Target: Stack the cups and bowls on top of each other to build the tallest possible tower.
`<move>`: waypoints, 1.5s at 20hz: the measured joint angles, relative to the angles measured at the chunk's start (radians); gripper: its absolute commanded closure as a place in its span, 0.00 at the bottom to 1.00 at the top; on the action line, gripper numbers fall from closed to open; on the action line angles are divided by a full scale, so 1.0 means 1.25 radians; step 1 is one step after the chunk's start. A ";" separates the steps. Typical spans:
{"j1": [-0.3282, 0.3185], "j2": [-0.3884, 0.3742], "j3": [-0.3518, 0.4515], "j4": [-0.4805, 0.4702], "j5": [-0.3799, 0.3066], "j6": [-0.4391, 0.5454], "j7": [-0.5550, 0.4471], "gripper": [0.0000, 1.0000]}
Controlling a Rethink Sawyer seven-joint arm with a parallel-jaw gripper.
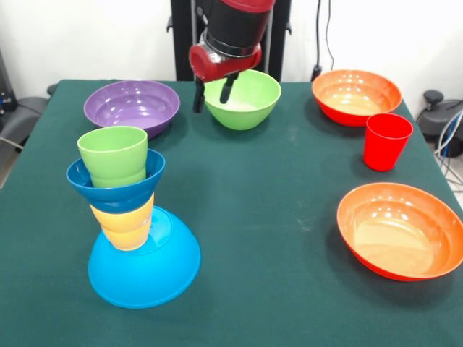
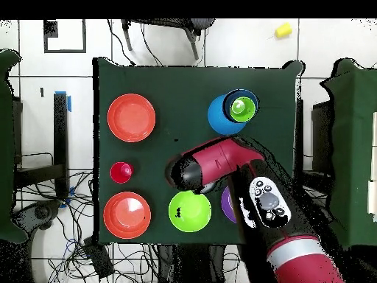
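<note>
Pincer (image 1: 212, 92) fingers apart, empty, at green bowl (image 1: 243, 99) rim | overhead: arm hides purple bowl (image 2: 227, 205) mostly

Tower (image 1: 130, 224) front-left; two bowls (image 1: 132, 105) behind it; two bowls (image 1: 402, 229), cup (image 1: 386, 141) right.
</note>
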 measured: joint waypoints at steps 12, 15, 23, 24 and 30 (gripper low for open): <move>0.060 0.052 -0.068 0.000 0.000 -0.020 0.041 0.00; 0.067 0.060 -0.084 0.000 0.000 -0.020 0.042 0.00; 0.086 0.074 -0.127 0.000 0.000 -0.020 0.042 0.00; 0.090 0.079 -0.135 -0.001 0.000 -0.020 0.042 0.00; 0.107 0.105 -0.158 -0.001 0.001 -0.020 0.042 0.00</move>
